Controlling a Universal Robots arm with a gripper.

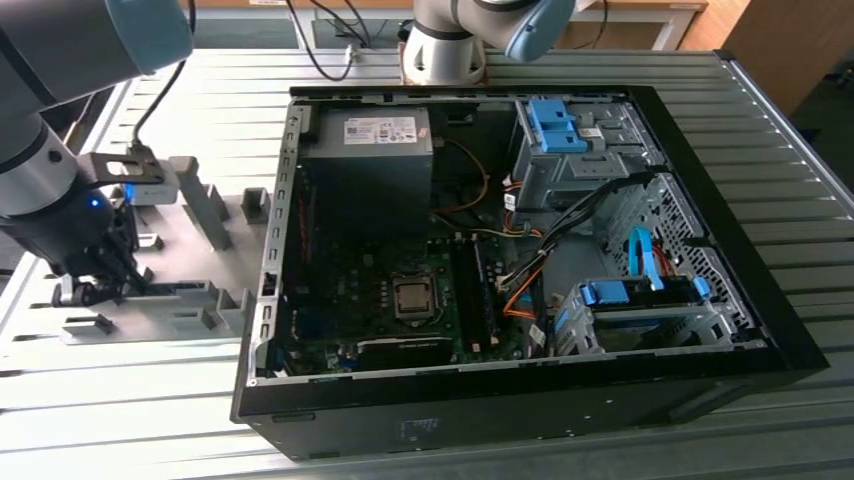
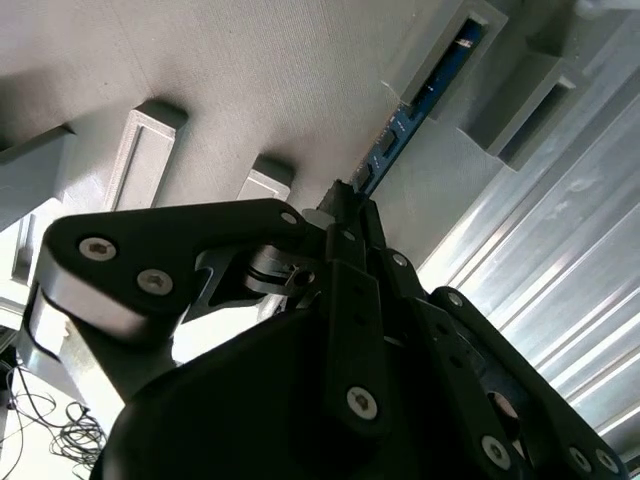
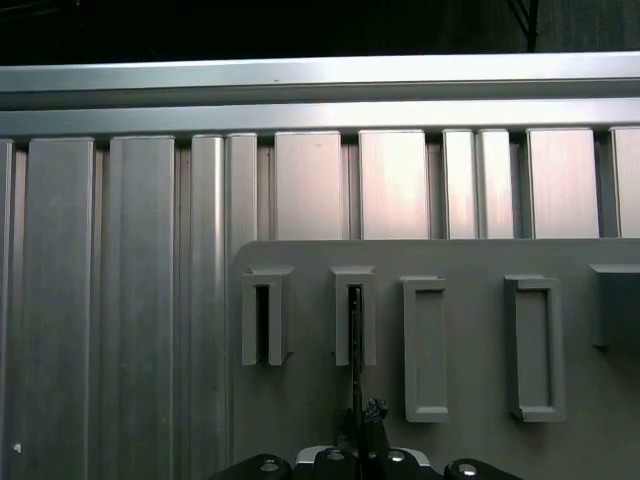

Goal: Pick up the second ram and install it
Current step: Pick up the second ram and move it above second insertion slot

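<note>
One ram [image 2: 405,120] stands edge-up in the holder slot [image 3: 342,315], giving the gripper [image 2: 347,197], clamped on it, flat faces to pinch.

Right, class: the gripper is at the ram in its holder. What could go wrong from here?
1. The second ram has one end in a narrow grey slot; a tilted pull could jam or bend it.
2. The gripper pinches it with slim tips, so it might pivot or slip.
</note>
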